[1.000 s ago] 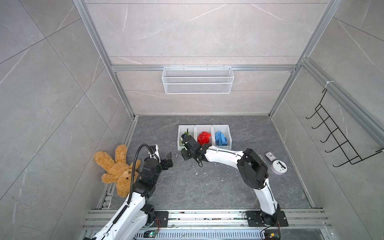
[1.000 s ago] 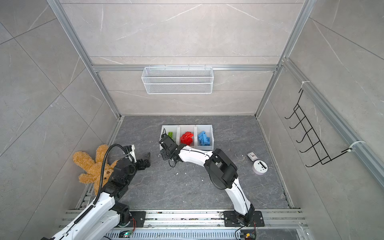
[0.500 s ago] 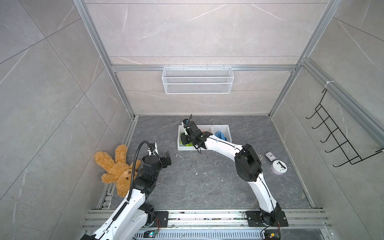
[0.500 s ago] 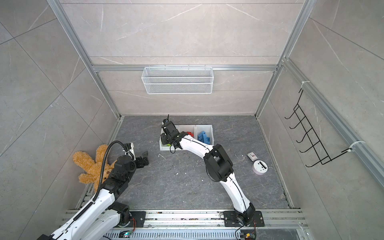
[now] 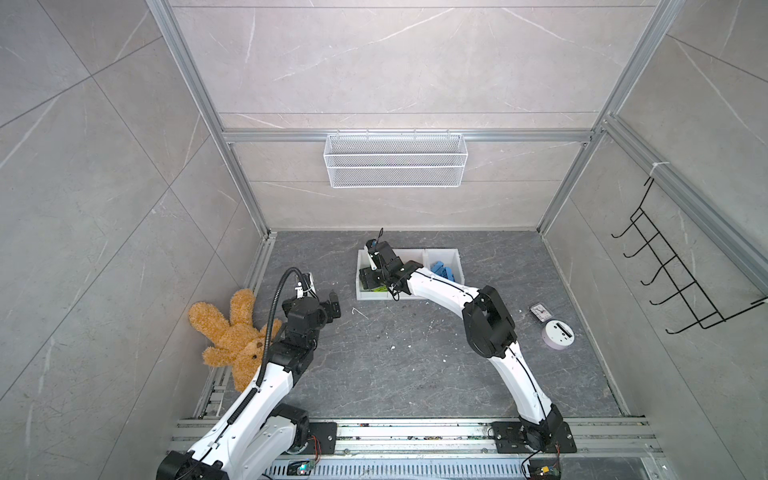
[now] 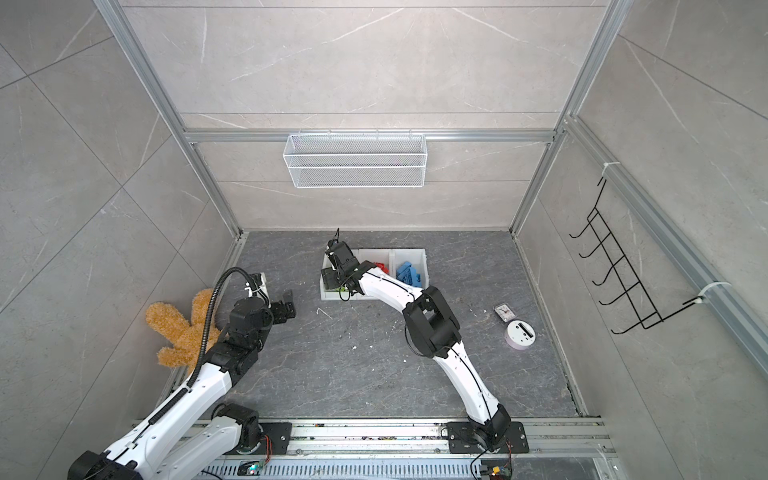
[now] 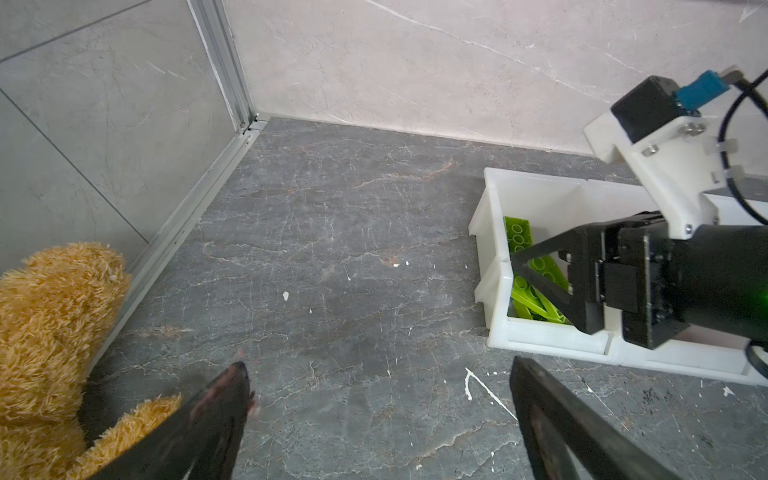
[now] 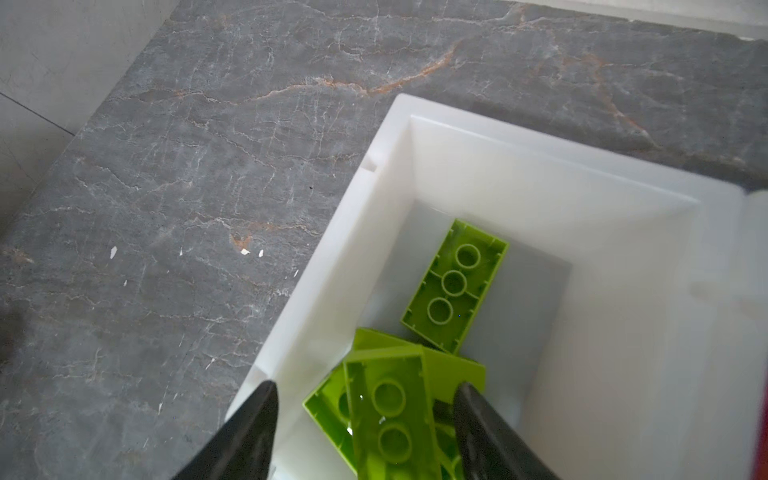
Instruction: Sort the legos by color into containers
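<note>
Three white containers (image 5: 442, 250) (image 6: 408, 250) stand joined in a row at the back of the floor. Blue legos (image 5: 442, 269) (image 6: 409, 272) lie in the right one and red legos (image 6: 380, 266) in the middle one. Lime green legos (image 8: 455, 286) (image 7: 517, 232) lie in the left one. My right gripper (image 5: 368, 280) (image 6: 330, 280) (image 8: 365, 386) hangs over that left container, open, with a green brick loose between its spread fingers and touching neither. My left gripper (image 5: 332, 305) (image 6: 286, 305) (image 7: 379, 365) is open over bare floor, well left of the containers.
A tan teddy bear (image 5: 232, 332) (image 7: 50, 332) lies against the left wall beside the left arm. A round white device (image 5: 559, 333) and a small clock (image 5: 539, 311) sit on the floor at the right. A wire mesh basket (image 5: 395, 166) hangs on the back wall.
My right gripper rose from the floor in front of the containers to above the left container and opened, letting go of a green brick. The left gripper shifted slightly left.
</note>
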{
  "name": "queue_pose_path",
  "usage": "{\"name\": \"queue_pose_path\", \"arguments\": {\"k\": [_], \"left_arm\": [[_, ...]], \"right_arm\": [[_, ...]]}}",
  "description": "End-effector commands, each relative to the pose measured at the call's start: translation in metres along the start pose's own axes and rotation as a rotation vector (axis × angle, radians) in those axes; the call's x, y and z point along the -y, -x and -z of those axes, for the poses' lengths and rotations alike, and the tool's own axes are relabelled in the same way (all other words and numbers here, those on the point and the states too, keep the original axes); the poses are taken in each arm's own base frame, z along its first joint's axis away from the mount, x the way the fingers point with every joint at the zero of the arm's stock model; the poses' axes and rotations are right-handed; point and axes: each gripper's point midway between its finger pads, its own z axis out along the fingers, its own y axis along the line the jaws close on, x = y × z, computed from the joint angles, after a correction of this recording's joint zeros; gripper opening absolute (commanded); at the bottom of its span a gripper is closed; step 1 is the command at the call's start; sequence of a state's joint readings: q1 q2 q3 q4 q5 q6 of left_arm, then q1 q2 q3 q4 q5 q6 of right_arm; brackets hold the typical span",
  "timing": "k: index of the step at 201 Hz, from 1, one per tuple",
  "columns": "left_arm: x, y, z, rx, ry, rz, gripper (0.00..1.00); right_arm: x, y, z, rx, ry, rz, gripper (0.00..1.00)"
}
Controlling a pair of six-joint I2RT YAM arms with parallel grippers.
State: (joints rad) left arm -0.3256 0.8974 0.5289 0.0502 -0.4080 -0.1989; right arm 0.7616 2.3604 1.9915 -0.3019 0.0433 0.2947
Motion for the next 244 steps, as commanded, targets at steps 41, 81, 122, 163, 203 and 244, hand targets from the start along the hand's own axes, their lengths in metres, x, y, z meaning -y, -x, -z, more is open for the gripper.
{"name": "queue_pose_path", "arguments": {"k": [41, 81, 122, 163, 203, 244], "left_arm": [[-0.044, 0.021, -0.021, 0.064, 0.191, -0.017, 0.99], [-0.072, 0.005, -0.039, 0.092, 0.261, -0.016, 0.99], [-0.082, -0.014, -0.05, 0.1, 0.263, -0.007, 0.99], [-0.078, -0.027, -0.06, 0.08, 0.236, -0.043, 0.99], [-0.072, -0.045, -0.075, 0.081, 0.172, -0.072, 0.99], [-0.066, -0.063, -0.095, 0.02, 0.107, -0.085, 1.0]], "right_arm": [[0.029, 0.047, 0.175, 0.358, 0.007, 0.003, 0.77], [0.141, -0.013, 0.26, 0.391, -0.3, -0.075, 0.86], [0.225, -0.09, 0.295, 0.366, -0.525, -0.17, 0.91], [0.277, -0.14, 0.31, 0.381, -0.674, -0.265, 0.94], [0.319, -0.167, 0.292, 0.45, -0.77, -0.302, 1.0], [0.319, -0.15, 0.275, 0.545, -0.713, -0.153, 1.0]]}}
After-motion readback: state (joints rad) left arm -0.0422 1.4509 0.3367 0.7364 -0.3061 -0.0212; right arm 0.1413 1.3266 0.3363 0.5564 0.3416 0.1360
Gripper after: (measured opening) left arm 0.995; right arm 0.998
